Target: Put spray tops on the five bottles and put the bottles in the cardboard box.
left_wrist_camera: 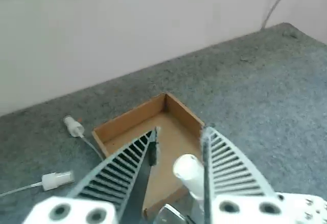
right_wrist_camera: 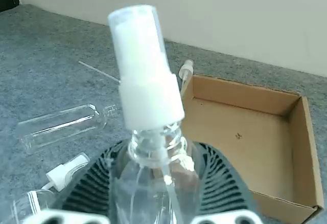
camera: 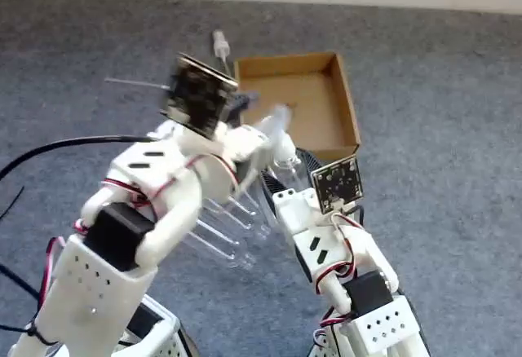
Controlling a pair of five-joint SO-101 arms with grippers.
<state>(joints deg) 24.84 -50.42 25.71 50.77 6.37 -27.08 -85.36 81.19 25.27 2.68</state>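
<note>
My right gripper (right_wrist_camera: 161,155) is shut on a clear bottle (right_wrist_camera: 153,188), held upright with a white spray top (right_wrist_camera: 145,75) seated on its neck. In the high view this bottle (camera: 282,155) stands at the near edge of the cardboard box (camera: 347,104). My left gripper (left_wrist_camera: 181,132) is open above it, and the top's cap (left_wrist_camera: 189,170) shows between its fingers without being clamped. The box (left_wrist_camera: 176,114) holds no bottles. Other clear bottles (camera: 224,231) lie on the carpet, one (right_wrist_camera: 61,124) to the left of the held one.
Loose spray tops lie on the grey carpet: one (camera: 220,45) beyond the box's left corner, seen too as a top (left_wrist_camera: 74,126) in the left wrist view, another (left_wrist_camera: 56,179) nearer, and one (right_wrist_camera: 66,170) by the lying bottles. A black cable (camera: 49,149) runs at the left.
</note>
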